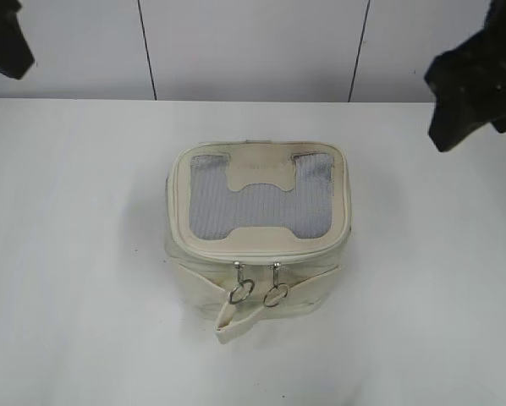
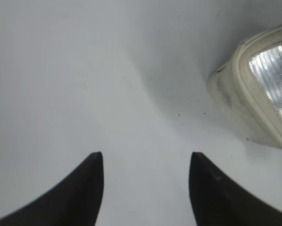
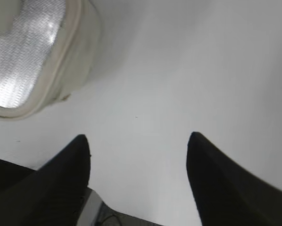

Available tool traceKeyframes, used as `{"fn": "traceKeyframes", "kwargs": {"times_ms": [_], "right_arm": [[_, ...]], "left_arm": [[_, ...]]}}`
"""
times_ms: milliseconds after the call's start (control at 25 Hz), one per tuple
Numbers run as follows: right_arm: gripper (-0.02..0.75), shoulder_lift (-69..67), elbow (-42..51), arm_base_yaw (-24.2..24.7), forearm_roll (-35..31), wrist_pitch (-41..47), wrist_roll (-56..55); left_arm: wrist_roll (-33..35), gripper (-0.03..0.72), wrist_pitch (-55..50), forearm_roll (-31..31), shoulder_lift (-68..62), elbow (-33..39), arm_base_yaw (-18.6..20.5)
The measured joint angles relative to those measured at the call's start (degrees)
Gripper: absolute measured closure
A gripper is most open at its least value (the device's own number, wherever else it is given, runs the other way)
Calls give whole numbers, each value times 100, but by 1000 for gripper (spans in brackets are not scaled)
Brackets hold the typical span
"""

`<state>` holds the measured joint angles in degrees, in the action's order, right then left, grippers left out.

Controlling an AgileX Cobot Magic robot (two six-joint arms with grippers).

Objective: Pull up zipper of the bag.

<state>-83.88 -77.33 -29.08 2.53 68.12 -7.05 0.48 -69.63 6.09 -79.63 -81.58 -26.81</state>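
Observation:
The cream bag (image 1: 259, 279) stands in the middle of the white table, its lid with a grey mesh panel facing up. The zipper (image 1: 257, 255) runs round the lid rim; its two sliders with silver ring pulls (image 1: 241, 290) (image 1: 276, 294) hang side by side at the front. My left gripper (image 2: 145, 155) is open and empty above bare table, left of the bag (image 2: 235, 99). My right gripper (image 3: 137, 139) is open and empty above bare table, right of the bag (image 3: 72, 61). Both arms hang high at the top corners of the exterior view (image 1: 6, 38) (image 1: 477, 80).
The white table (image 1: 75, 254) spreads around the bag on all sides. A white panelled wall (image 1: 253, 46) rises behind it. The table's edge and a dark gap show at the bottom of the right wrist view (image 3: 98, 212).

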Motion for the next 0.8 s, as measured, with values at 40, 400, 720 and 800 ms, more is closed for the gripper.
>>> {"fn": "traceKeyframes", "kwargs": {"times_ms": [40,400,720,800], "right_arm": [[233,97,112,0,136,13,-13],[233,1671,1836,0,347,-24,-118],[233,3824,3575,0,333,-94,-118],[233,4475,3909,0,329,-119,-120]], "left_arm": [[-48,246,0,53,157,65,0],[-48,246,84,94,1904,1521,0],[-185,246,436,-113,4288,3507,0],[-189,246,525,-233,4826,3958,0]]}}
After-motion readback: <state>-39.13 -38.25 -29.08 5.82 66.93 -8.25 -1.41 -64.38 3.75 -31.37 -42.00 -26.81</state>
